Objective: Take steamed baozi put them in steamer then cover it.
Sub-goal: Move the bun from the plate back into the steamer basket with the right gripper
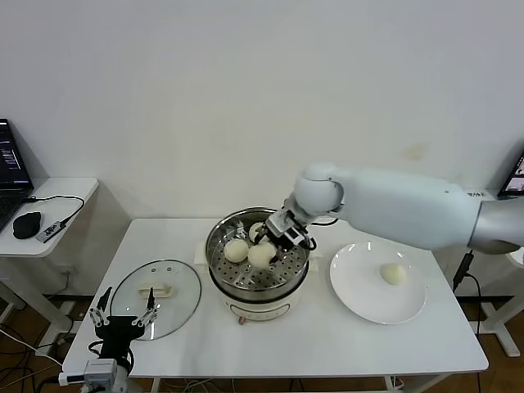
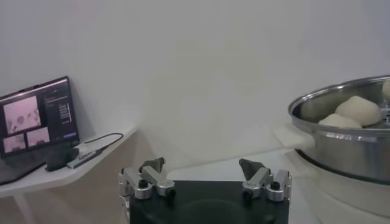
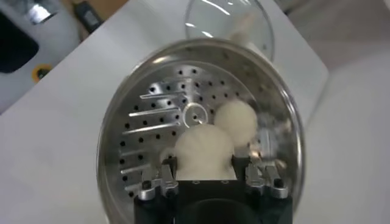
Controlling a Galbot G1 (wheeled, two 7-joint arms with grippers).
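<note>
Right gripper point(image 3: 204, 176) over the steamer point(image 1: 219, 260) at about rim height, jaws pinching a baozi point(image 3: 204, 152), two more buns point(image 1: 237, 250) on the perforated floor, a fourth point(image 1: 394, 273) on the white plate point(image 1: 356, 286); left gripper point(image 1: 123, 315) idle, jaws spread, at the bench's near-left edge by the glass lid point(image 1: 180, 282).

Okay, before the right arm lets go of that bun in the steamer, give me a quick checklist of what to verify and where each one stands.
1. Right gripper shut on a steamed baozi: ok.
2. Gripper inside the steamer rim, over the perforated floor: ok.
3. Held bun resting on the floor: not yet.
4. Room beside the other buns: ok; the wrist view shows bare floor beside them.
5. One bun left on the plate: loading not finished, not ok.
6. Glass lid on the table, left gripper open beside it: ok.
</note>
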